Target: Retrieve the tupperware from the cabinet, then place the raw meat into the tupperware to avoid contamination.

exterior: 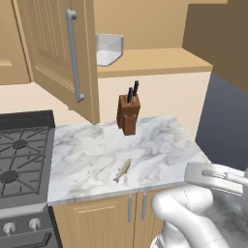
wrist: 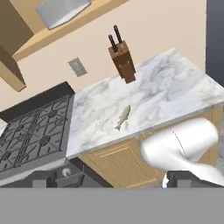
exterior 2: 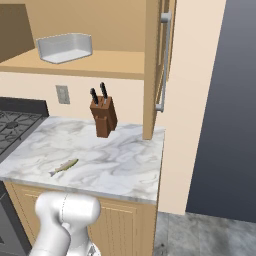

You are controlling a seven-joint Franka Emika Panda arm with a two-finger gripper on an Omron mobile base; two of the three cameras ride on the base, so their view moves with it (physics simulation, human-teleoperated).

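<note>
Tupperware (exterior: 109, 48) nowhere near the gripper (wrist: 116, 181): sits up on the cabinet (exterior: 58, 53) shelf, above the knife block (exterior: 129, 114) and slightly to its left, well apart from it.

Gripper: spread wide, with nothing between the two dark finger tips (wrist: 43, 179) low in the hand view. Hangs off the counter's front edge, well in front of the knife block and looking back at it across the marble. Touches nothing.

Arm (exterior: 189, 213): white, bulky elbow in front of the under-counter cabinets (exterior: 111, 218), below and in front of the knife block.

Raw meat (exterior: 122, 170): lies flat on the marble counter (exterior: 87, 155), in front of the knife block and near the front edge, well apart from the block. Slender, silvery tan, set at a slant to the edge. Alone on that stretch of marble.

Knife block: brown, upright at the back of the counter close to the wall, two dark handles sticking up.

Cabinet doors: both swung open, one to the left of the knife block with its long silver bar handle facing out, the other to the right, seen edge-on in the right base view. Shelf light wood, tub white, rim flared, one corner toward the front edge.

Stove (exterior: 19, 155): dark gas burners, left of the knife block, butting against the counter's end.

Wall outlet (exterior 2: 62, 94): left of the knife block, just above counter height.
</note>
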